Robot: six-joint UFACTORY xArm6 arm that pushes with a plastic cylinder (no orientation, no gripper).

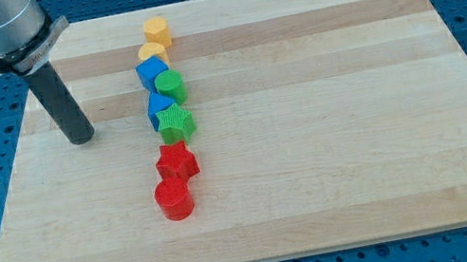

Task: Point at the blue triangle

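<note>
my tip (81,139) sits on the tabletop (330,133), left of the half-hidden blue triangle (155,105), I think; no fingers here.

red star (177,160) touching red cylinder (173,199) on wooden board (340,131)

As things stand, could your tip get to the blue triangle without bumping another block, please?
Probably yes: my tip sits to the view's left of the blue triangle, with bare board between; the green star touches its far side.
</note>
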